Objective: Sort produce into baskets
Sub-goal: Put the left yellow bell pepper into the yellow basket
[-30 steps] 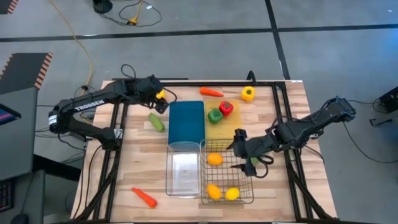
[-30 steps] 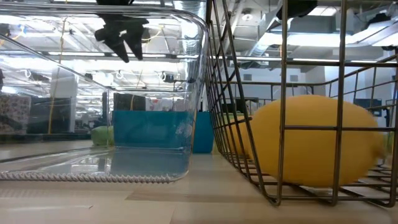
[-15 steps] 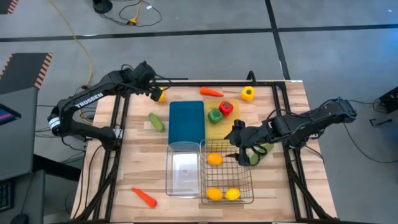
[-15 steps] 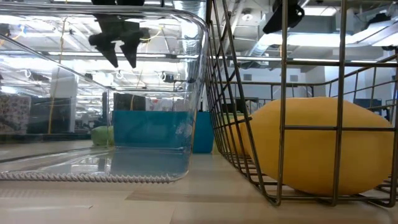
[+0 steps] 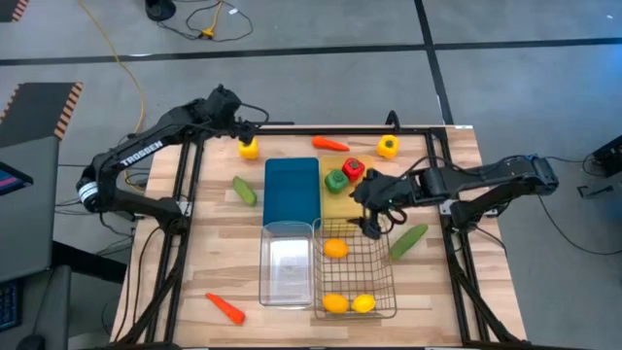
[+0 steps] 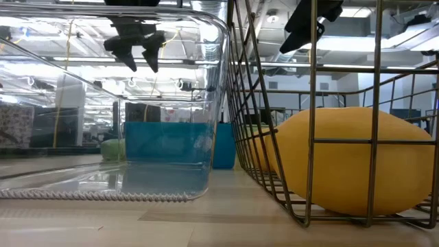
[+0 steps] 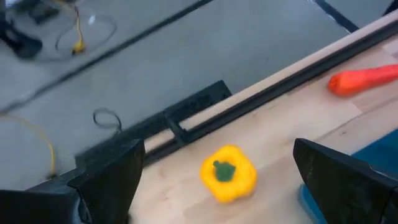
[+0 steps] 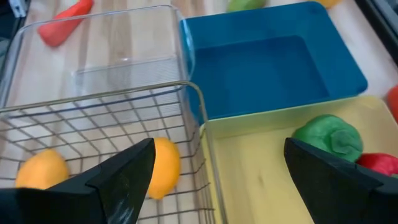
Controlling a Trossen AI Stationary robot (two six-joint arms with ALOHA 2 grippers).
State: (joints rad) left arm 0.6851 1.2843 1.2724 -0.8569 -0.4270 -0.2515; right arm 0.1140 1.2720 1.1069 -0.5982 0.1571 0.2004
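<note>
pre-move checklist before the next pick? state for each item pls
1. Left end effector open, over the yellow pepper at the table's far left edge: ok.
2. That pepper sits free on the wood, nothing touching it: ok.
3. Right end effector open and empty, above the seam of yellow tray and wire basket: ok.
4. Cucumber lies on the table right of the wire basket, not binned: not ok.
5. Blue tray holds nothing: ok.
6. Left end effector's height above the pepper: well clear of it.

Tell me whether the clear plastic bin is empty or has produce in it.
Empty. From above, the clear plastic bin shows only its bare see-through floor, while the wire basket beside it holds two oranges and a lemon.
</note>
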